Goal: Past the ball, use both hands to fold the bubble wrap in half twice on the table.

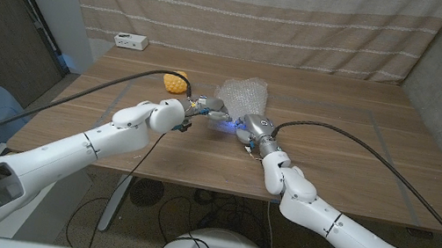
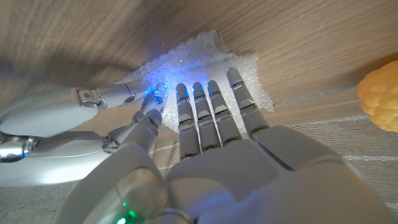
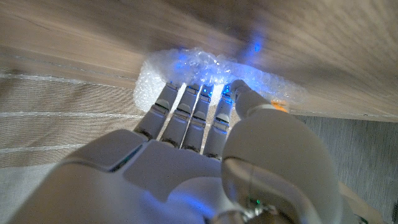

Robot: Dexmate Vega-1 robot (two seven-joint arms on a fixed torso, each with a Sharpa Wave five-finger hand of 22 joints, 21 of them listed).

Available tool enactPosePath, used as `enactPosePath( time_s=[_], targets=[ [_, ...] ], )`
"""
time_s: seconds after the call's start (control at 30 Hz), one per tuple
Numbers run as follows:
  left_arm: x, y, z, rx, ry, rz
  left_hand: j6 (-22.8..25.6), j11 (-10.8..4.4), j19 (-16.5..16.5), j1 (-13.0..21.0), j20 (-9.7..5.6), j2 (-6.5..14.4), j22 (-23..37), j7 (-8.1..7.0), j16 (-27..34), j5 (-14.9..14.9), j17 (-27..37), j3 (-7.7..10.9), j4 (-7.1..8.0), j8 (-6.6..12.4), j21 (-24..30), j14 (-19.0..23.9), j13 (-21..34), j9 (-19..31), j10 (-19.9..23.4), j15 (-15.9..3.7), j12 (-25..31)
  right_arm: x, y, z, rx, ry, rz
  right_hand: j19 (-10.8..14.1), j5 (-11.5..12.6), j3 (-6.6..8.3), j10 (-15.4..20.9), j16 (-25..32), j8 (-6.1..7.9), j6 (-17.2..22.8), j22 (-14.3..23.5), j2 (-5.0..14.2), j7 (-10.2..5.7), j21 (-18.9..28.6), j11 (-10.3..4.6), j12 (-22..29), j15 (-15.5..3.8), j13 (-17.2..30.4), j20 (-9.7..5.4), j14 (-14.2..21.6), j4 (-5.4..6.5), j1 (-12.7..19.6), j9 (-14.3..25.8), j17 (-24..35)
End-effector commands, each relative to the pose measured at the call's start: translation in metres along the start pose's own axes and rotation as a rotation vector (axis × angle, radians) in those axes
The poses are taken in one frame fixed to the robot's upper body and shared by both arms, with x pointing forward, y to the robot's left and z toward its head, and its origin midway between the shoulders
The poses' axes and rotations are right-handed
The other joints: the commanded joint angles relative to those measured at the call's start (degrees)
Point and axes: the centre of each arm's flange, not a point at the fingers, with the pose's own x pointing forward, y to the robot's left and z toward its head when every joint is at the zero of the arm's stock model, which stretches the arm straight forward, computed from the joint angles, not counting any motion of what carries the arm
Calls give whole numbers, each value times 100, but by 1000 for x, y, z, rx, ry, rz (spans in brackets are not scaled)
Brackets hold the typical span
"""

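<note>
Mid-table, just past a yellow ball (image 1: 176, 83), lies a crumpled sheet of bubble wrap (image 1: 242, 92). The left hand (image 1: 190, 110) and right hand (image 1: 249, 127) meet at its near edge — fingers straight, side by side, tips on the plastic, grasping nothing — seemingly poised to lift that edge for a fold.

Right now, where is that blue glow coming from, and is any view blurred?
Head view: sharp, blue glow between left hand and right hand. Left wrist view: glow tints the bubble wrap; ball soft. Right wrist view: wrap blurred, blue glare.
</note>
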Motion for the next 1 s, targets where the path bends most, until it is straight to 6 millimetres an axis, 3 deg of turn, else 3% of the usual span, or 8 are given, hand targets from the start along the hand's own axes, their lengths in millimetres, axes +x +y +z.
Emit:
enactPosePath(
  time_s=[0.03, 0.1, 0.27, 0.53, 0.67, 0.8, 1.0],
  targets=[
    [-1, -4, 2, 17, -2, -31, 62, 0, 41, -50, 1, 3, 7, -1, 15, -36, 15, 18, 29, 22, -27, 42, -4, -3, 51, 9, 9, -1, -5, -2, -2, -14, -24, 19, -14, -32, 87, -22, -17, 78, 9, 115, 21, 51, 6, -4, -444, -13, -24, 25, 202, -143, 17, -21],
    [-1, -5, 3, 17, -9, -32, 60, -9, 12, -58, -9, -1, 8, -3, 9, -38, 15, 19, 32, 17, -43, 43, -7, -4, 43, 9, 1, -1, -14, -4, 42, -18, -62, -20, -11, -78, 72, -120, -60, 32, 5, 135, 59, 62, 103, -36, -387, -28, 6, -33, 325, -323, 16, -76],
    [-4, -6, 9, 28, -49, -29, 86, -18, -70, -80, -10, -13, 11, -11, -7, -39, 14, 21, 39, 17, -90, 49, -16, -5, 52, 8, -9, 0, -37, -7, 89, -9, -196, -146, 12, -85, -166, -359, -153, -113, -7, 100, 81, 40, 157, -177, -329, -55, 50, -317, 378, -485, 13, -186],
    [-14, -3, 20, 39, -93, -3, 187, -45, -119, -109, -43, -111, 18, -31, -16, -39, 5, 6, -6, 33, -143, 137, -31, -8, 152, -48, 1, 13, -67, -21, 136, 49, -316, -562, 11, -244, -803, -816, -504, -739, -40, 23, -13, -102, 208, -600, -104, -117, 114, -1129, 517, -1000, 24, -328],
    [-18, -3, 23, 42, -98, -2, 209, -53, -126, -113, -42, -137, 20, -28, -17, -39, 3, 1, -23, 36, -154, 164, -34, -9, 173, -45, 2, 20, -71, -26, 129, 72, -290, -785, 18, -279, -1057, -966, -639, -993, -56, 54, -41, -210, 182, -762, -100, -140, 138, -1429, 554, -1161, 27, -384],
    [-23, -3, 23, 43, -98, 2, 236, -50, -123, -119, -41, -162, 22, -24, -21, -37, 1, -2, -41, 38, -163, 190, -37, -9, 198, -52, 2, 28, -70, -32, 123, 102, -230, -1132, 15, -370, -1377, -1179, -789, -1301, -82, 93, -1, -404, 195, -945, -82, -193, 111, -1826, 717, -1528, 20, -504],
    [-26, -3, 24, 35, -108, 3, 252, -44, -114, -126, -41, -192, 24, -36, -28, -37, -1, -8, -63, 35, -172, 209, -40, -10, 214, -60, -1, 44, -61, -44, 107, 159, -124, -1328, 0, -462, -1789, -1363, -917, -1845, -104, 134, 13, -583, 206, -1079, -2, -267, 7, -2288, 899, -1931, -5, -664]
  ],
)
